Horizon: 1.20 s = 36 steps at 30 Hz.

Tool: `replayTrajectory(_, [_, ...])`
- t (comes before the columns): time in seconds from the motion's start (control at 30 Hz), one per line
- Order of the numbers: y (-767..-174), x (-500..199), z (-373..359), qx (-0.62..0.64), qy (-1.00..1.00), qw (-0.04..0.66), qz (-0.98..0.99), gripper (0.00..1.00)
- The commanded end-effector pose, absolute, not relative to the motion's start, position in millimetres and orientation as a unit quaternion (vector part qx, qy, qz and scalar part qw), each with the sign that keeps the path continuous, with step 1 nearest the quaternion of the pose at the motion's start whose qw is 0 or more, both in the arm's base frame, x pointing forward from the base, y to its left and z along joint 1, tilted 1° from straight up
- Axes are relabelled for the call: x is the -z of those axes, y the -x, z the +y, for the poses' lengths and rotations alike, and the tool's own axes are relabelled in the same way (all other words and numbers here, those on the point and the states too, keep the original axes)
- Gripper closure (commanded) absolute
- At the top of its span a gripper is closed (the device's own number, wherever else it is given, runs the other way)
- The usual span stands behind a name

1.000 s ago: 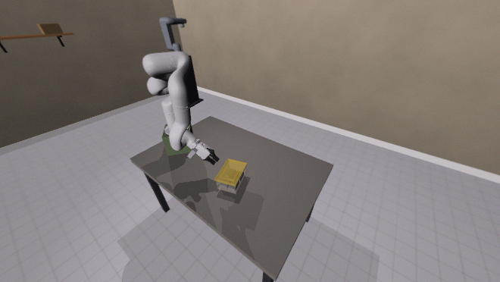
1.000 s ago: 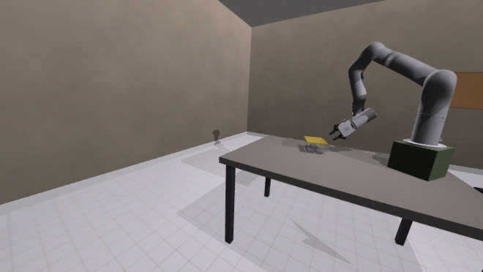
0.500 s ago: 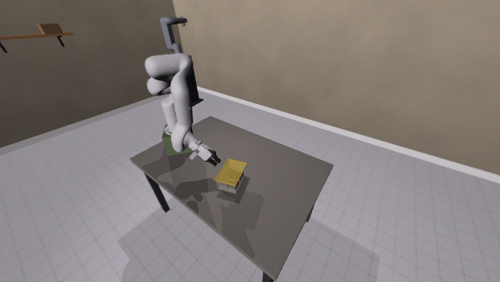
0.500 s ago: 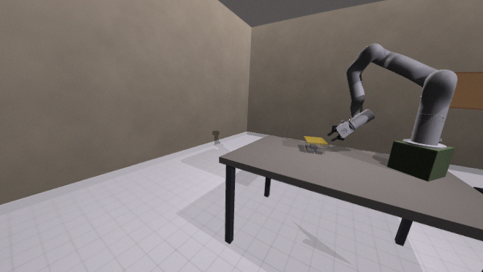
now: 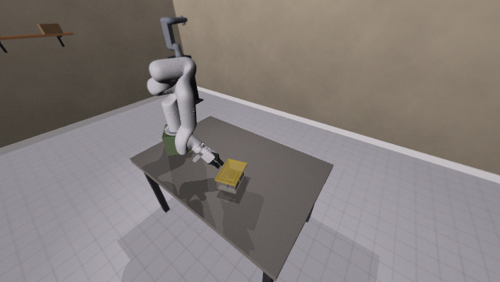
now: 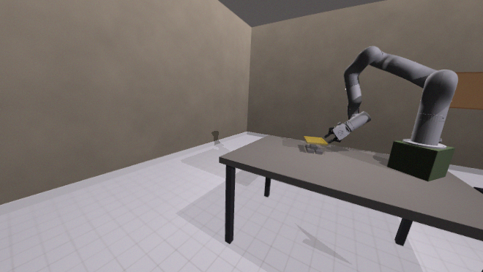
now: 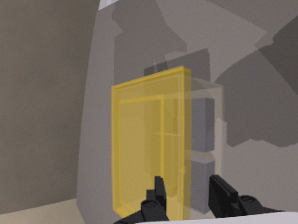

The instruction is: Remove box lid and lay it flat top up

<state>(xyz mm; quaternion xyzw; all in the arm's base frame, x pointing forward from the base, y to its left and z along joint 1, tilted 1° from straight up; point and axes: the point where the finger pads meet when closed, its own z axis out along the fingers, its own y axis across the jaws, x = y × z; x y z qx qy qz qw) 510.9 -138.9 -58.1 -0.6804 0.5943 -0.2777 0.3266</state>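
Note:
A yellow lid [image 5: 231, 171] sits on top of a small grey box [image 5: 232, 186] near the middle of the dark table. In the exterior view the lid [image 6: 315, 140] lies level on the box [image 6: 312, 148]. My gripper [image 5: 219, 163] is at the lid's edge on the arm's side, low and tilted, with its fingers partly open. In the wrist view the lid [image 7: 149, 143] and the box [image 7: 202, 136] fill the middle. My two black fingers stand on either side of the lid's near rim, and I see no grip on it.
The arm's green base [image 5: 170, 144] stands near the middle of the table's short end behind the gripper. The table's edges drop off to a tiled floor on all sides. A shelf [image 5: 38, 35] hangs on the far wall, out of the way.

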Motion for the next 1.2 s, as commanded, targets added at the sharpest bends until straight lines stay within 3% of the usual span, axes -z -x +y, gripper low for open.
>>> replayTrajectory(0.0, [-517,62,-138,0.278,0.68,0.327,0.594,0.52])
replayTrajectory(1.17, [-532,75,-136,0.278,0.68,0.327,0.594,0.52])
